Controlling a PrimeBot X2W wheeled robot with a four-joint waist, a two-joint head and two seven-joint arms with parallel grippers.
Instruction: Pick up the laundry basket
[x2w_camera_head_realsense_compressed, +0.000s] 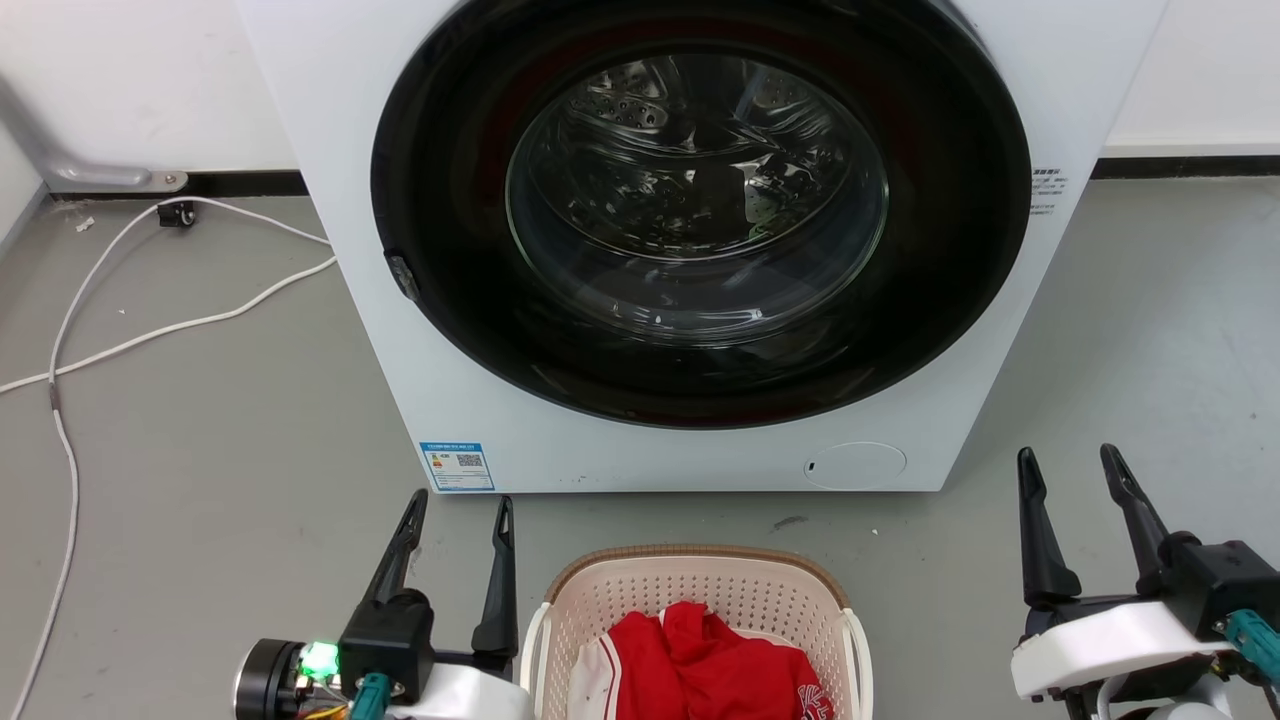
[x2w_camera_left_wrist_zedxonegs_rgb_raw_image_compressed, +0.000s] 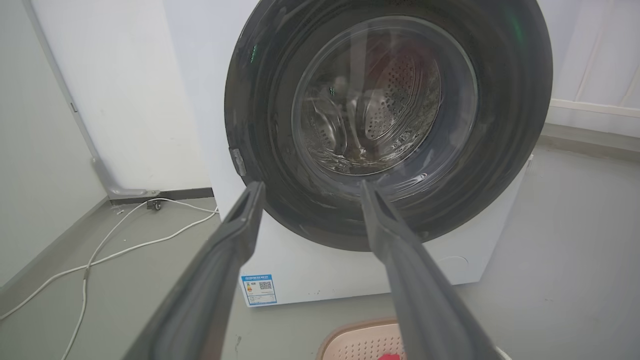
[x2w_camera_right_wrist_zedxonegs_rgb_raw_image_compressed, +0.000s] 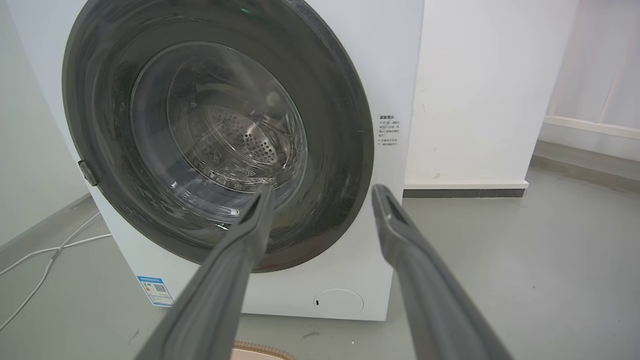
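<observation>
The laundry basket (x2w_camera_head_realsense_compressed: 690, 590) sat on the floor (x2w_camera_head_realsense_compressed: 200, 480) directly in front of the washer (x2w_camera_head_realsense_compressed: 430, 400), close in against the robot and between its two arms, with a red garment (x2w_camera_head_realsense_compressed: 700, 665) heaped inside. The placement made sense to me. The basket's white loop handles faced outward, one toward each arm, so a two-armed lift looked like the plan. The washer's round door (x2w_camera_head_realsense_compressed: 700, 220) was closed. A white cable (x2w_camera_head_realsense_compressed: 150, 330) trailed across the floor on the left, well apart from the basket.

The left gripper (x2w_camera_head_realsense_compressed: 460, 498) hovered just beside the basket's left handle (x2w_camera_head_realsense_compressed: 535, 650). Its fingers were spread and pointed toward the washer, holding nothing and, as far as I could make out, touching nothing. The right gripper (x2w_camera_head_realsense_compressed: 1069, 453) was likewise spread and empty, but it stood well apart from the right handle (x2w_camera_head_realsense_compressed: 858, 650), out over bare floor.

I judged that the pick-up had not begun, since neither handle was gripped. The right arm would have to swing inward, and both grippers would need to drop to the handles before any lift.
</observation>
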